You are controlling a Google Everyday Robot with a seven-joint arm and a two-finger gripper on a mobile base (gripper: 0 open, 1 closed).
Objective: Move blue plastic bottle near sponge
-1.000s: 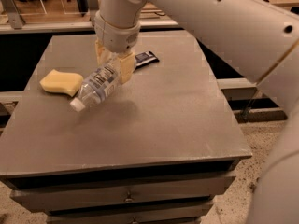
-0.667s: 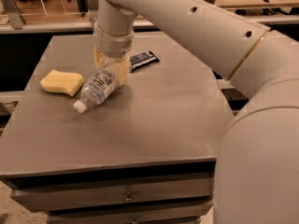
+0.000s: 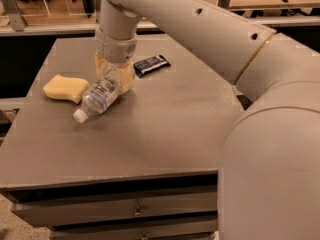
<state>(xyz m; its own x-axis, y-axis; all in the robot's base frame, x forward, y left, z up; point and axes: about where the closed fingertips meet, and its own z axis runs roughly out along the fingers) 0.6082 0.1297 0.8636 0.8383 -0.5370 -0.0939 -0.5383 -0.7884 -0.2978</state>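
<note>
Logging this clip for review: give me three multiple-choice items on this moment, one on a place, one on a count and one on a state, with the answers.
1. Where is the hand?
A. at the base end of the blue plastic bottle
B. at the bottle's cap end
C. off to one side, away from the bottle

2. How many loose items are on the table?
A. two
B. three
C. four

3. The bottle is:
A. standing upright
B. tipped over, cap on
C. tipped over, cap off

Answers:
1 A: the hand is over the end away from the cap.
2 A: the sponge and the snack wrapper.
3 B: it slants beside the sponge with the white cap in place.
</note>
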